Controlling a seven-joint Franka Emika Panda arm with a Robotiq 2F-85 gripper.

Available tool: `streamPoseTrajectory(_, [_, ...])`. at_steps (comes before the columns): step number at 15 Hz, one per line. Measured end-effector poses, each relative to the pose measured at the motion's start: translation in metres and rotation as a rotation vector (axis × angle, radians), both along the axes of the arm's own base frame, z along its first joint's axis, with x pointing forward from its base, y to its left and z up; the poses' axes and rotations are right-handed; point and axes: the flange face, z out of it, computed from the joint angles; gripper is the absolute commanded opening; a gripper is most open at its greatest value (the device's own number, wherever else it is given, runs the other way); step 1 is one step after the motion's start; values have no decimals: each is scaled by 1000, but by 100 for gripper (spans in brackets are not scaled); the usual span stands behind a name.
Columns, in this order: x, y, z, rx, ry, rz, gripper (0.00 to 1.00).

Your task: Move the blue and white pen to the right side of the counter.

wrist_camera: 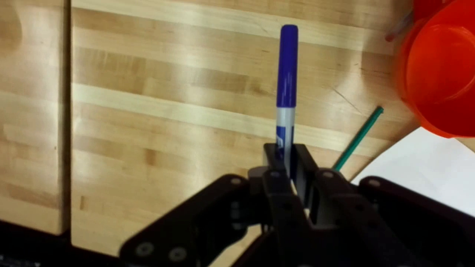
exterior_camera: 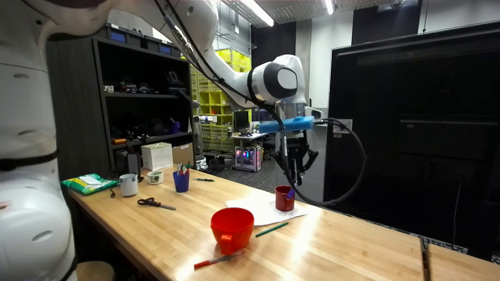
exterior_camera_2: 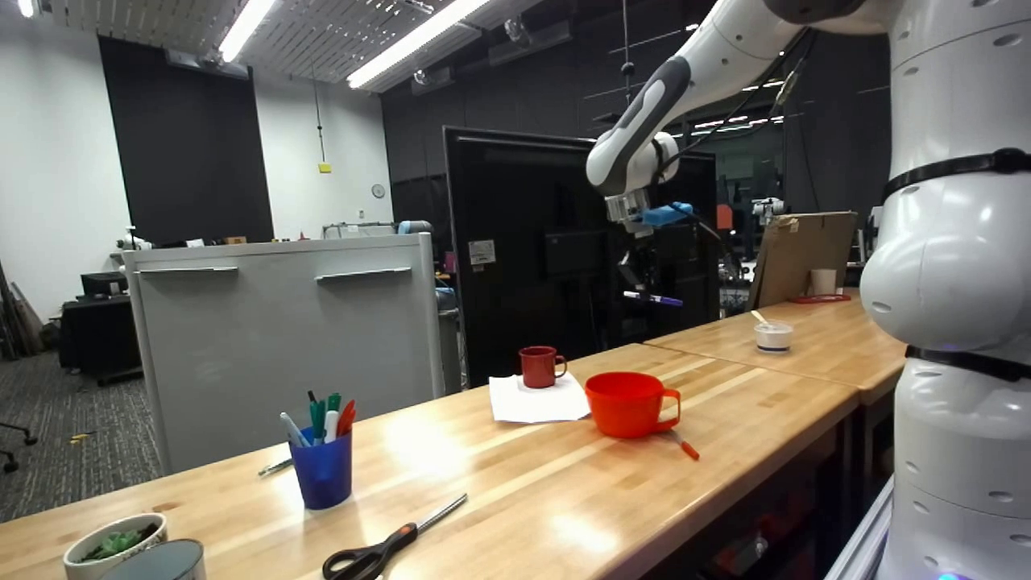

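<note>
Rounded white arm (exterior_camera: 203,27), black straps (exterior_camera_2: 942,171) and cable (exterior_camera: 326,203), blue wrist block (exterior_camera: 287,124); black gripper (wrist_camera: 287,157) with round pale screws (wrist_camera: 144,249)

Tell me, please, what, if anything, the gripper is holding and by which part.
The gripper holds the blue and white pen by its white barrel, not by its cap.

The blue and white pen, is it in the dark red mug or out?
Out: an exterior view shows the pen apart from the dark red mug; the wrist view shows the hand gripping it.
</note>
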Motion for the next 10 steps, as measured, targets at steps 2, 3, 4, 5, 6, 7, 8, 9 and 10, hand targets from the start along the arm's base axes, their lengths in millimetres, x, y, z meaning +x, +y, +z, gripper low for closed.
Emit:
streamPoseTrajectory(2, [-1,-25,-31,20,21,-76,3])
streamPoseTrajectory(3, [-1,-36,-47,32,32,-109,3])
streamPoseTrajectory(4, [-2,-45,-62,43,44,-141,3])
streamPoseTrajectory(5, [-1,-52,-76,56,57,-171,3])
streamPoseTrajectory(6, [-1,-59,-91,68,70,-204,3])
streamPoseTrajectory(7, [-2,-65,-104,83,83,-235,3])
streamPoseTrajectory(8, [-2,-70,-118,99,95,-269,3])
streamPoseTrajectory(9, [-4,-76,-132,116,105,-301,3])
streamPoseTrajectory(10, [-6,-81,-145,134,113,-333,3])
